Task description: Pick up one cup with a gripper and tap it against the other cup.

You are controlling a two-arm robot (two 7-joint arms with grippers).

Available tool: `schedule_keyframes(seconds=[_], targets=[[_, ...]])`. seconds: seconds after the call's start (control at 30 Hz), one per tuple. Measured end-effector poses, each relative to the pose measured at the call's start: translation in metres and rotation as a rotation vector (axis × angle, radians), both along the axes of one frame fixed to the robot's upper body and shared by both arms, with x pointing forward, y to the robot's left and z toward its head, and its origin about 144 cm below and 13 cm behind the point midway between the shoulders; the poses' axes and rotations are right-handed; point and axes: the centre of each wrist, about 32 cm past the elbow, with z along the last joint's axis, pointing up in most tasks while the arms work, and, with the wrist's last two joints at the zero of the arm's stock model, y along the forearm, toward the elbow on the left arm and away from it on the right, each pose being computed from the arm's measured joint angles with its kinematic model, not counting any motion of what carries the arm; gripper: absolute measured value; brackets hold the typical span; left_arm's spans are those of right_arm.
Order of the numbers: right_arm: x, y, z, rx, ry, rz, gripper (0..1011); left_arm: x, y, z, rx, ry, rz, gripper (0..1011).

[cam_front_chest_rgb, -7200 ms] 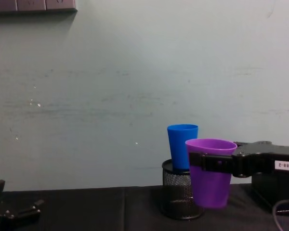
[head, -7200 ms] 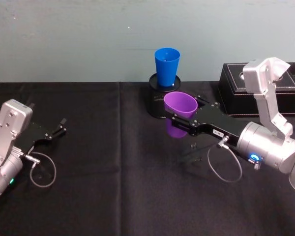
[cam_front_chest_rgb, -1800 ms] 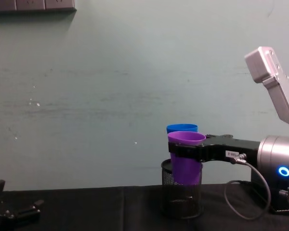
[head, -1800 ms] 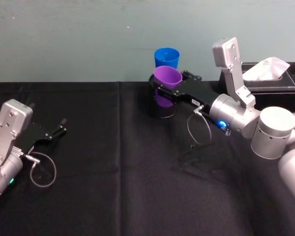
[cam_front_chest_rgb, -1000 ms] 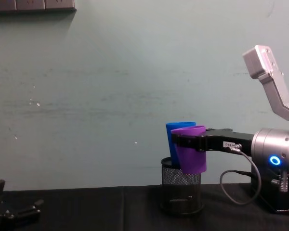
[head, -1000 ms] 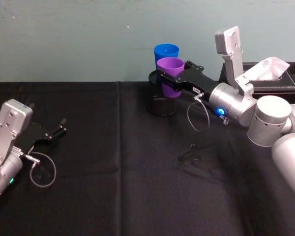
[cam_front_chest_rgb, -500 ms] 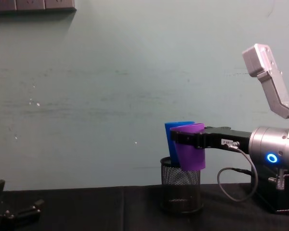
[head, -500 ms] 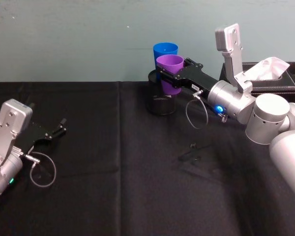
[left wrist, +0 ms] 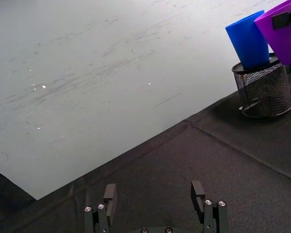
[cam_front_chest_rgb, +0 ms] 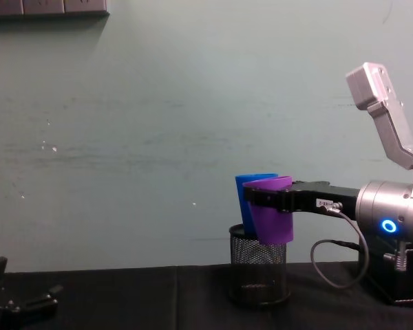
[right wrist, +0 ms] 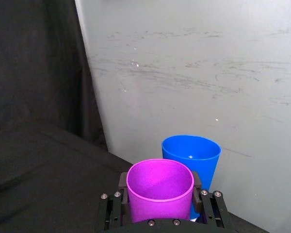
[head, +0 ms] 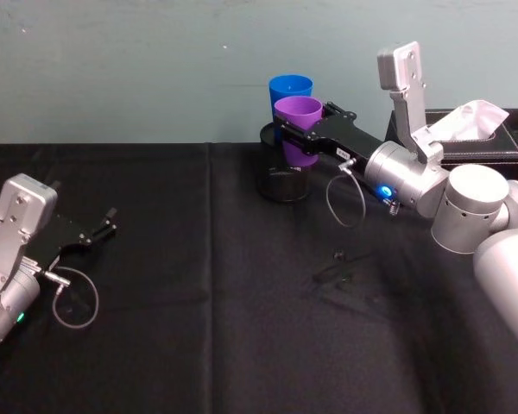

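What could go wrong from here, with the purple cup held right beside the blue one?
1. The blue cup stands in the mesh pot and rises well above its rim. A firm push from the purple cup might tip it out or topple the pot.
2. The right gripper clamps the purple cup just under its rim, so a hard tap could twist it loose.
The left gripper sits parked, open, at the left.

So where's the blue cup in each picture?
Head view: blue cup top middle.
Chest view: blue cup right of middle.
Left wrist view: blue cup standing in the mesh pot.
Right wrist view: blue cup beyond the purple cup.
Landmark: the purple cup, right next to it.
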Motion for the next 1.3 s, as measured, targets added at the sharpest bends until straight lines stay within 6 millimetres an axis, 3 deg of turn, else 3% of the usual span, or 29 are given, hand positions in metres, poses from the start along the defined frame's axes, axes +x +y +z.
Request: schedule_keyframes(seconds=[1.3], targets=[[-0.0002,-0.0002,0.0000,-0.001,0.001,0.000,726,0.0000,0.0000,0.0000,0.000,0.000,0.000,1000]])
